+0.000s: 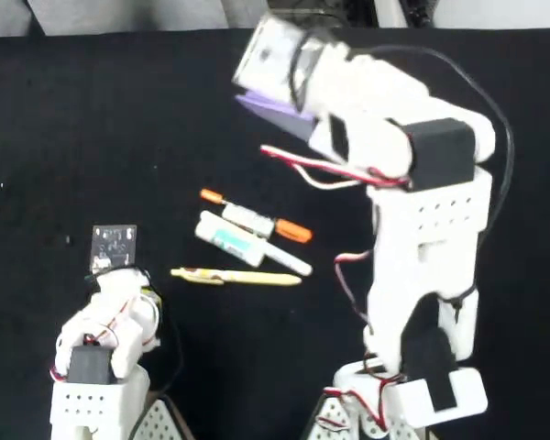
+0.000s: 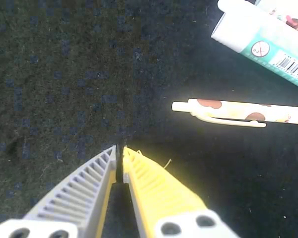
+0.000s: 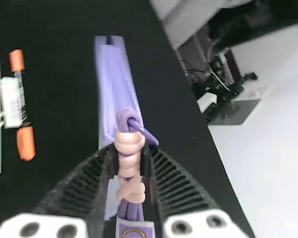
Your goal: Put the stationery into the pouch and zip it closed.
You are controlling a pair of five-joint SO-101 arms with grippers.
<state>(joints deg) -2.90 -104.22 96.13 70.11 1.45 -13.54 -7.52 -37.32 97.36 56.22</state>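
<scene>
Far across the table (image 1: 73, 110), pouch (image 3: 111, 84) lengthwise away from right end effector (image 3: 128, 148) grasping it; left end effector (image 2: 120, 151) clenched.

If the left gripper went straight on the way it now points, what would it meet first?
Probably just the bare black table; the left gripper points beside the patterned pen, not at it.

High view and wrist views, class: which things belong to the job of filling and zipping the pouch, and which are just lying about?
Belongs to the job: purple pouch, gripped by the right gripper; orange-capped pen; white tube with teal label; yellow pen.

Just lying about: cables and gear beyond the black table.
</scene>
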